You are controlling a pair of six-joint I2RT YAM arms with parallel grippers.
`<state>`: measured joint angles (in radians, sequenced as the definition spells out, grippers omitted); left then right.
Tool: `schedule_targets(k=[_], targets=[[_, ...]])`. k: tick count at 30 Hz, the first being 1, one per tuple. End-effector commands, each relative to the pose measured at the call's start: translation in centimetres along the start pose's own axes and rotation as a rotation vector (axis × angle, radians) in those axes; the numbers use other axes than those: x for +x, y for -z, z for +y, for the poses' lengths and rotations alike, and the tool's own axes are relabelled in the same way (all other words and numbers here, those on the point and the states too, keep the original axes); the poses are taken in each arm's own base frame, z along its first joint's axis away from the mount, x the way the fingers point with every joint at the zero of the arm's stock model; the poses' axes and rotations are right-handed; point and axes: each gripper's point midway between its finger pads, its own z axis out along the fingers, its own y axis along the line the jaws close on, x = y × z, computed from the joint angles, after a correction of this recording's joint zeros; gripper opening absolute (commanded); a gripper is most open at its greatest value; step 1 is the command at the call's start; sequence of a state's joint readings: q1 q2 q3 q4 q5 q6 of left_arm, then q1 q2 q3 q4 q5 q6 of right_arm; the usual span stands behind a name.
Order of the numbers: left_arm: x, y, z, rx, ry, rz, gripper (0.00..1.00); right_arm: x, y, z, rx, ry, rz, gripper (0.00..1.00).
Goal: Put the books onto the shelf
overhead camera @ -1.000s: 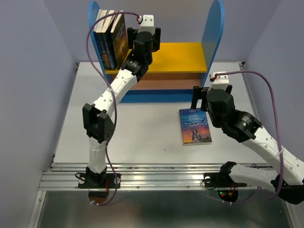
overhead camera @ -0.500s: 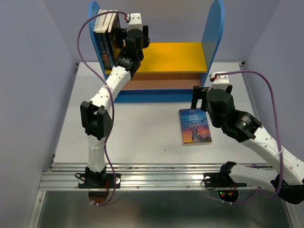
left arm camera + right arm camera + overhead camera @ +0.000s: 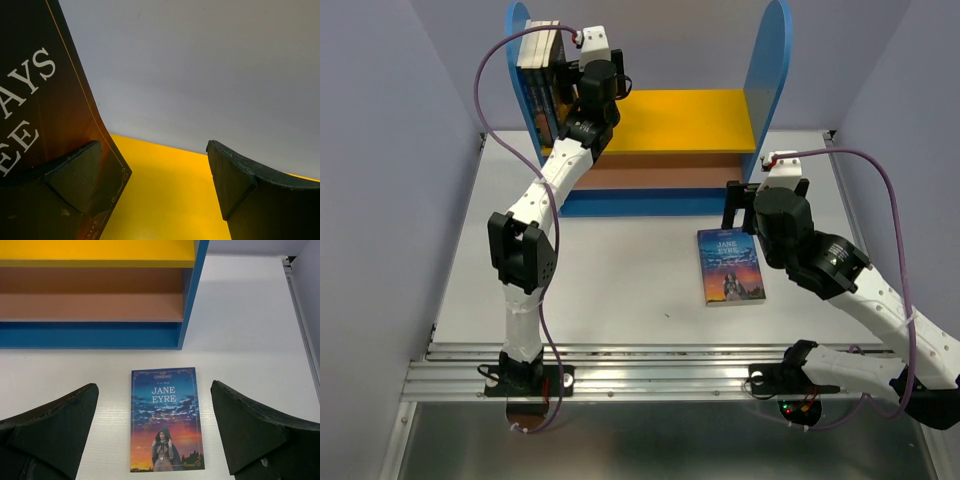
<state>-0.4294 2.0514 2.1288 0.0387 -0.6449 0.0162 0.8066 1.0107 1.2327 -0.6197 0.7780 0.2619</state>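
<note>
Books (image 3: 542,88) stand at the left end of the shelf's (image 3: 767,80) upper board (image 3: 690,120); another book (image 3: 729,265) lies flat on the counter (image 3: 620,285) before the shelf's right end.

yellow board (image 3: 695,120): open right of standing books (image 3: 542,80) | table (image 3: 620,280): Jane Eyre book (image 3: 730,265) lying flat

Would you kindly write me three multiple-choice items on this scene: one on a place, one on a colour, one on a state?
1. Where is the Jane Eyre book relative to the shelf?
A) standing on it
B) flat on the table in front of it
C) behind it

2. What colour is the shelf's upper board?
A) yellow
B) green
C) red

3. How is the right gripper?
A) shut on a book
B) open, empty
C) shut, empty

Key: 1 B, it lies cover-up on the white tabletop; 2 A, both views show it bright yellow; 3 B, its jaws stand wide apart above the book.
</note>
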Motion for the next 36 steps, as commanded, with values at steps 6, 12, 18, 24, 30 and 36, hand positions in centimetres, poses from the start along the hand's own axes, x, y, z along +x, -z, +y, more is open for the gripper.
schedule_targets(k=[6,12,18,24,30,36], targets=[[-3.1,0.1,3.6,-0.102,0.095,-0.061,0.99,-1.7,0.1,0.2,0.004,-0.06,-0.049,1.0],[-3.8,0.7,3.8,-0.083,0.128,-0.068,0.99,-1.6,0.1,0.2,0.001,-0.066,-0.048,1.0],[-4.8,1.4,2.8,-0.01,0.132,-0.075,0.99,-1.6,0.2,0.2,-0.001,-0.071,-0.049,1.0],[-6.7,2.4,2.5,0.046,0.177,-0.101,0.99,-1.6,0.1,0.2,-0.001,-0.072,-0.048,1.0],[-8.2,3.4,1.7,0.116,0.191,-0.121,0.99,-1.6,0.2,0.2,-0.003,-0.071,-0.049,1.0],[-8.8,4.3,0.5,0.19,0.186,-0.126,0.99,-1.6,0.1,0.4,-0.01,-0.076,-0.047,1.0]])
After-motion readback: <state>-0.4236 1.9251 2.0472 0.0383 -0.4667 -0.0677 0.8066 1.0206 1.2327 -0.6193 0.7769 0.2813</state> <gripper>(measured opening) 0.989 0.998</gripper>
